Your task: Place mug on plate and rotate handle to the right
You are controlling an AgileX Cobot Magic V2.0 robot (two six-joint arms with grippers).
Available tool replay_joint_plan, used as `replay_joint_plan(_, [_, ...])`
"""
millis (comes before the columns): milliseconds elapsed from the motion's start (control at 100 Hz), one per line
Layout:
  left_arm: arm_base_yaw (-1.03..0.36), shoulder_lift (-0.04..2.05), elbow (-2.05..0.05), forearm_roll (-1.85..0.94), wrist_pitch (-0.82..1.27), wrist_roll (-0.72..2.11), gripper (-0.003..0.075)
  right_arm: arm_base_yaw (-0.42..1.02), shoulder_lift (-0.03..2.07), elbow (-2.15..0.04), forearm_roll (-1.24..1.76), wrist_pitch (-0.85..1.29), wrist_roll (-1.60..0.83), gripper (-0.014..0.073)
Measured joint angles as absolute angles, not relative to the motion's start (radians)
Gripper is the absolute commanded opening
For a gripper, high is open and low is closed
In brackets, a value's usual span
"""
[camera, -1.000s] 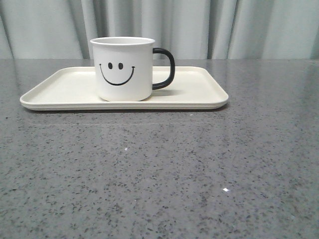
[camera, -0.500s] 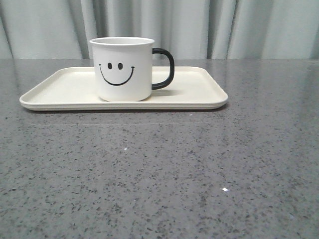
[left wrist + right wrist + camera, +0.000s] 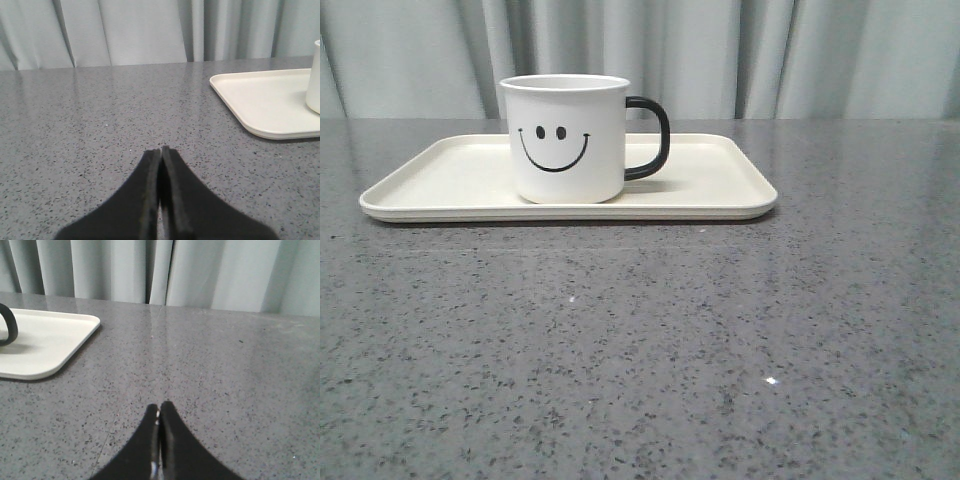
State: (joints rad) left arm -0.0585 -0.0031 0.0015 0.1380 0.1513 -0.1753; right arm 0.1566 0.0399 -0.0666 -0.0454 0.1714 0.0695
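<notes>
Look at the front view and you will find almost nothing changed from the picture half a second back: the mug (image 3: 566, 138) stands upright on the plate (image 3: 440, 185) in the same spot, smiley face toward the camera, and its handle (image 3: 651, 138) sticks out to the right side exactly as before. Against the picture a full second back, the plate and mug sit a hair further left in the view, too slight a shift for you to call it a real move. Neither hand shows in the front view. Your left hand (image 3: 160, 150) is closed, its two black fingers pressed together with nothing between them, hovering low over the bare grey worktop (image 3: 650, 340). The plate (image 3: 265, 102) lies ahead of that hand and off to its right, well apart from the fingertips, with only a sliver of the mug (image 3: 314, 77) at the picture's edge. Your right hand (image 3: 159, 406) is likewise closed on nothing, fingers touching, over the speckled worktop. From this hand the plate's rounded corner (image 3: 55, 342) lies ahead and to its left, apart from the fingers, and a curve of the black handle (image 3: 9, 327) rises over the plate at the picture's border. Grey curtains (image 3: 720, 55) hang behind the worktop.
</notes>
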Motion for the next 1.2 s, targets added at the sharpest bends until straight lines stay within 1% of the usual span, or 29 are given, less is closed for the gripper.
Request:
replay_joint_plan(240, [-0.059, -0.003, 0.001, 0.138, 0.151, -0.175, -0.002, 0.157, -0.008, 0.024, -0.048, 0.146, 0.08, -0.0067])
replay_joint_plan(1200, [-0.059, -0.003, 0.001, 0.138, 0.151, -0.175, -0.002, 0.157, -0.012, 0.027, -0.044, 0.125, 0.083, -0.0067])
